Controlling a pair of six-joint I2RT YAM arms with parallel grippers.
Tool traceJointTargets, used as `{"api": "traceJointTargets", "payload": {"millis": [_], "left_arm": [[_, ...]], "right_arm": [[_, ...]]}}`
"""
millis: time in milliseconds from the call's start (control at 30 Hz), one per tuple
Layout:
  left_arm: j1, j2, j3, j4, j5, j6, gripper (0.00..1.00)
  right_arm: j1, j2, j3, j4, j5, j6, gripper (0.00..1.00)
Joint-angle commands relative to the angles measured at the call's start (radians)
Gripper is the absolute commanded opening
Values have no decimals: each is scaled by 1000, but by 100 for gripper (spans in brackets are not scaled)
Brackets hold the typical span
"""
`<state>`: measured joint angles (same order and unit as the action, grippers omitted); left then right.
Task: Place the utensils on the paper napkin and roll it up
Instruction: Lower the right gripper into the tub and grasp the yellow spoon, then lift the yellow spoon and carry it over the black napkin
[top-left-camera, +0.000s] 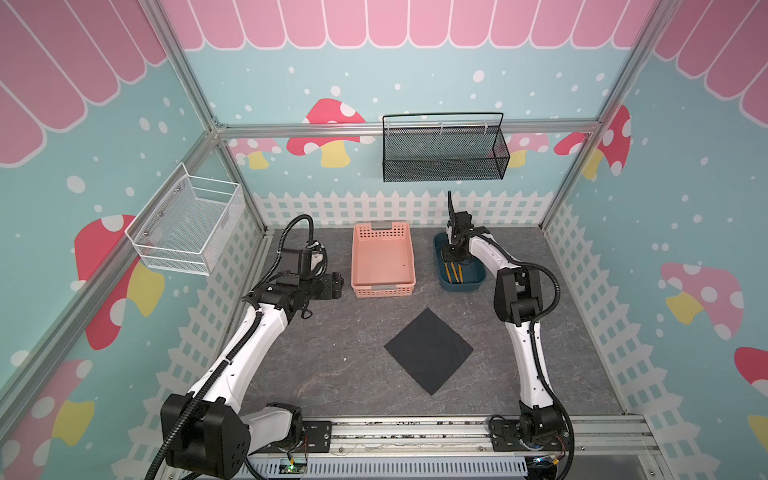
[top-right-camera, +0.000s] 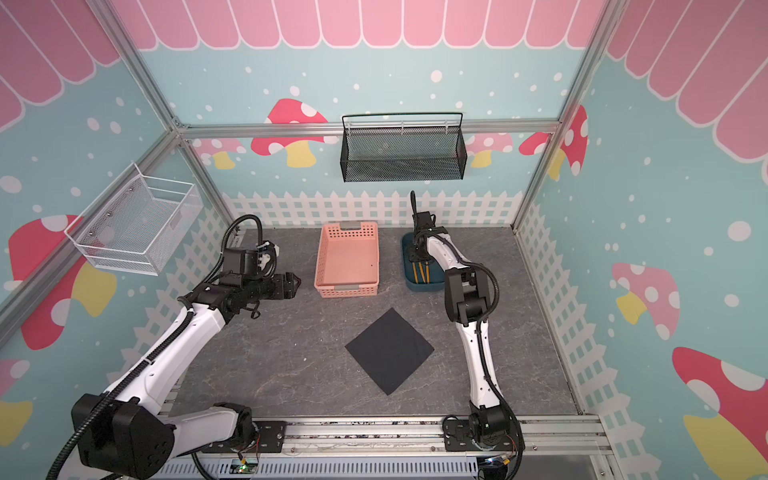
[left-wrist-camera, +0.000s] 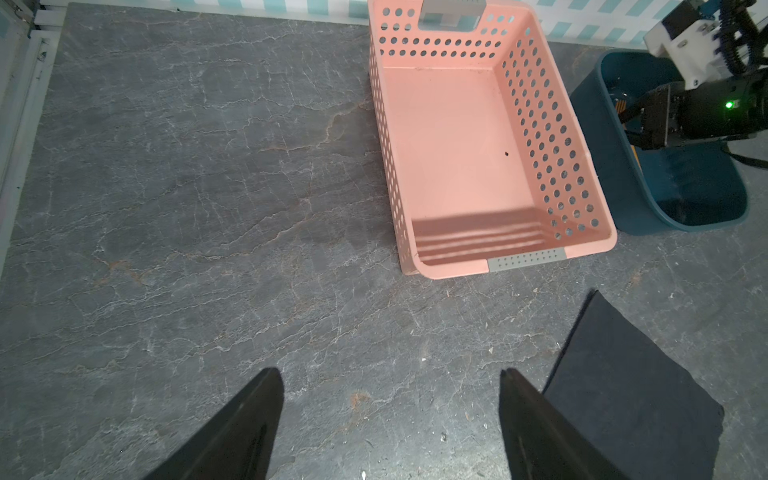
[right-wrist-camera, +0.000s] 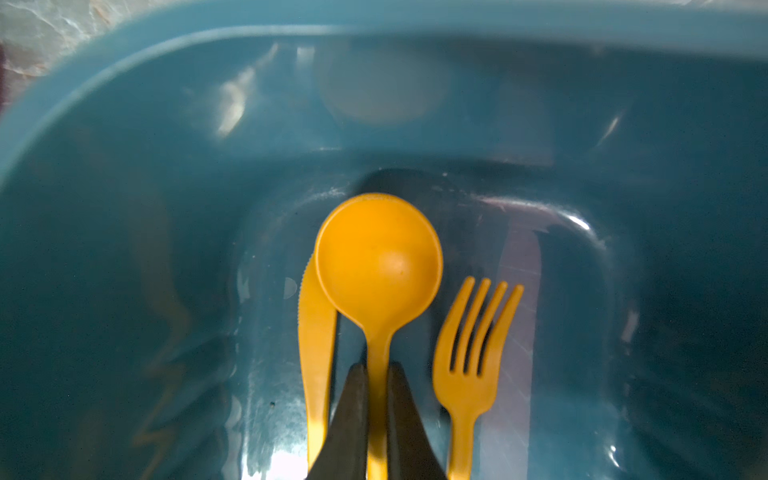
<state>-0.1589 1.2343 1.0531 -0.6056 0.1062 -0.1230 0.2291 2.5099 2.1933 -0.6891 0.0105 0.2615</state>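
Orange-yellow plastic, three pieces: one spoon (right-wrist-camera: 378, 266), one knife (right-wrist-camera: 316, 332), one fork (right-wrist-camera: 473, 353), side by side in dark blue tub (right-wrist-camera: 124, 166). Right wrist view alone shows right gripper (right-wrist-camera: 377, 370) pinched on spoon handle; both top views give only thin stripes. One black paper napkin (top-left-camera: 429, 351) flat mid-table, well apart from tub. Left gripper (left-wrist-camera: 390, 399) spread wide, holding nothing, near one pink basket (left-wrist-camera: 478, 166).

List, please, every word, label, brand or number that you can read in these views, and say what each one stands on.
No text can be read anywhere.
The pink basket, blue tub and napkin: plain, no label.
The spoon, fork and knife: no brand or mark visible.
The circuit board at the front rail: any print is too small to read.
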Motion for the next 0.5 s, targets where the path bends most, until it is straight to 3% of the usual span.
{"api": "traceJointTargets", "payload": {"millis": [0,467], "left_arm": [[5,-11,-15,6,16,7,83],[5,-31,-15,13,41,-3,83]], "right_arm": [[-4,-54,23,-56,3,7,7],[-4,-148,21,-123,-23,65,7]]}}
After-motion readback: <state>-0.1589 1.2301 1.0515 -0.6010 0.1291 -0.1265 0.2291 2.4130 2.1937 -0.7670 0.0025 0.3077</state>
